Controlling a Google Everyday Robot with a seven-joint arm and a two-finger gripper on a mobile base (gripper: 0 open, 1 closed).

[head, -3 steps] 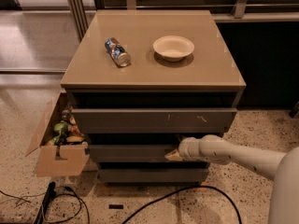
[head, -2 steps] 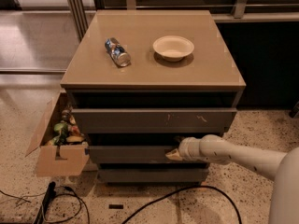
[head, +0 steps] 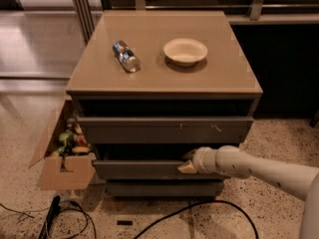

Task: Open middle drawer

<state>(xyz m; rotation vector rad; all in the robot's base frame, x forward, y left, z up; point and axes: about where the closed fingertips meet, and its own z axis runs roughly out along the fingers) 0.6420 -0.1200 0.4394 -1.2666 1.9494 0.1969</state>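
Note:
The middle drawer is the plain grey-brown front between the scuffed top front and the narrow bottom front of the cabinet. A dark gap runs above its top edge. None of its inside shows. My gripper comes in from the right on a white arm. It sits at the top edge of the middle drawer's front, right of centre, and touches it.
A cabinet top carries a lying can and a shallow cream bowl. An open cardboard box with several items stands on the floor at the cabinet's left. Black cables run over the speckled floor in front.

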